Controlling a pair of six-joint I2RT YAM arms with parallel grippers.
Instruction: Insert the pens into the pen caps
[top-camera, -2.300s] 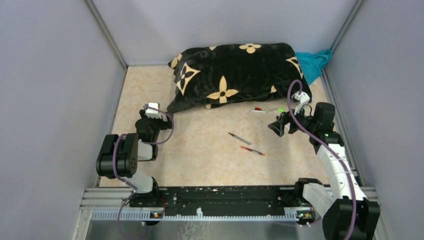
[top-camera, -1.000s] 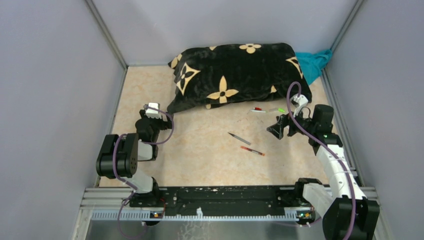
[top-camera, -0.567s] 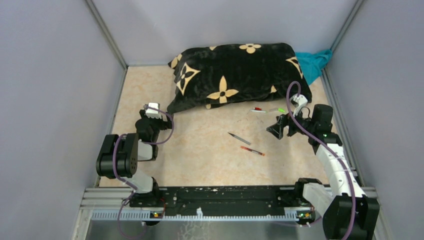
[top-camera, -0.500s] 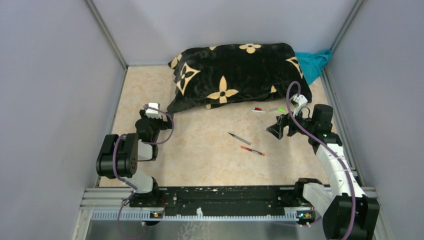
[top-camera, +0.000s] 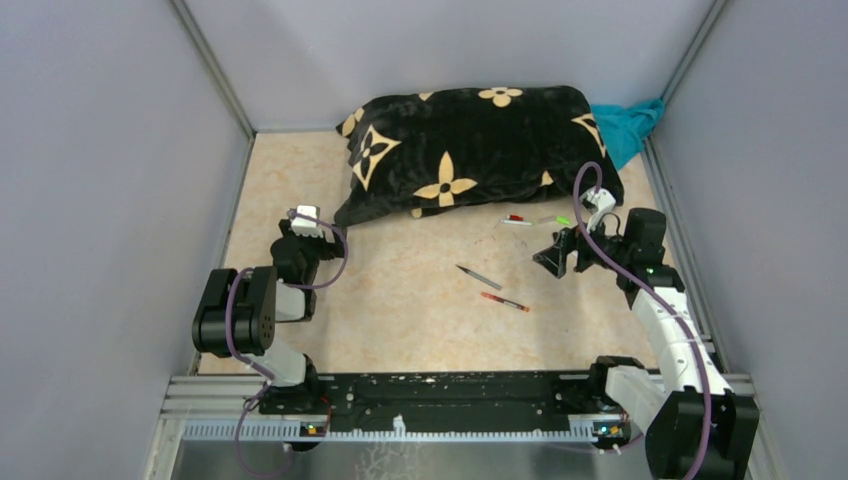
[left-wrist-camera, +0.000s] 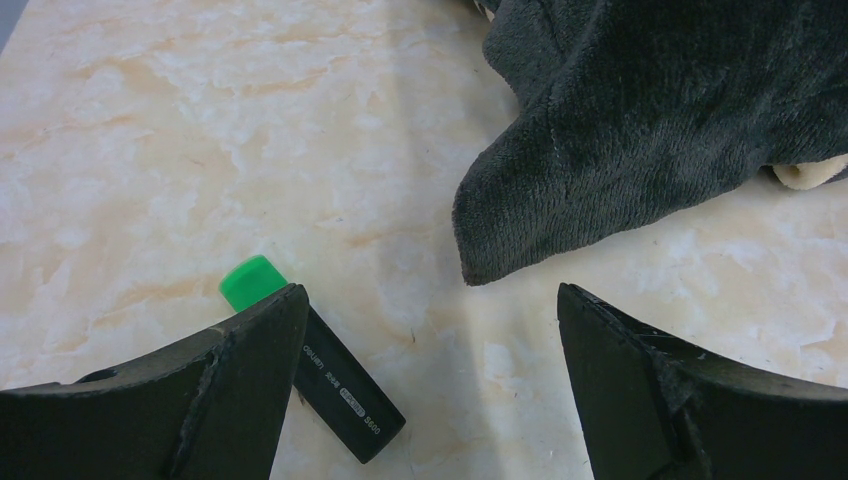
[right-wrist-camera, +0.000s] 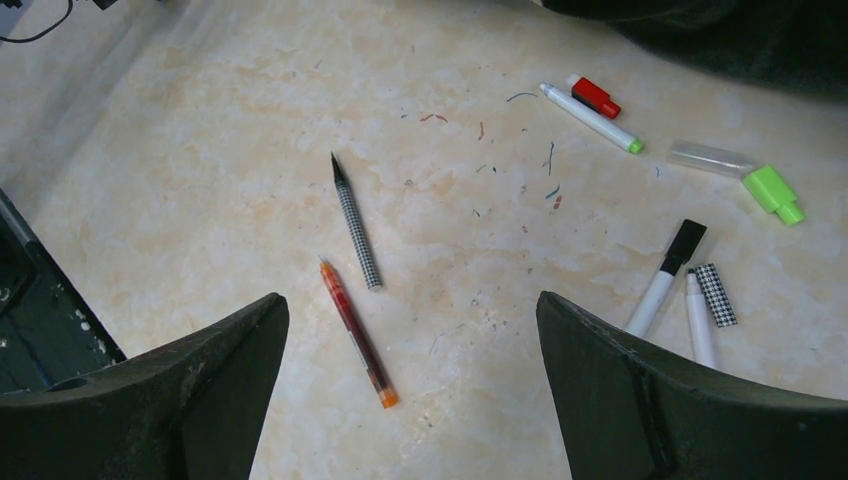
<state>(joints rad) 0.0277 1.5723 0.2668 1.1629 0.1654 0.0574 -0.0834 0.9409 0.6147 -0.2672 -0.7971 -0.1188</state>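
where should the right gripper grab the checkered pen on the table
Probably mid-barrel of the checkered pen, from straight above with the jaws across it. It lies flat, with bare table on both sides there; its rear end sits close to the red pen, and its black tip tapers.

1. Left gripper (left-wrist-camera: 430, 298): jaws wide apart, nothing btwn.
2. Black marker (left-wrist-camera: 345, 402) w/ green end (left-wrist-camera: 250, 282) lies flat on marble table (left-wrist-camera: 150, 140), partly hidden by one jaw.
3. Dark plush pillow (left-wrist-camera: 650, 120) corner top R, apart from marker.
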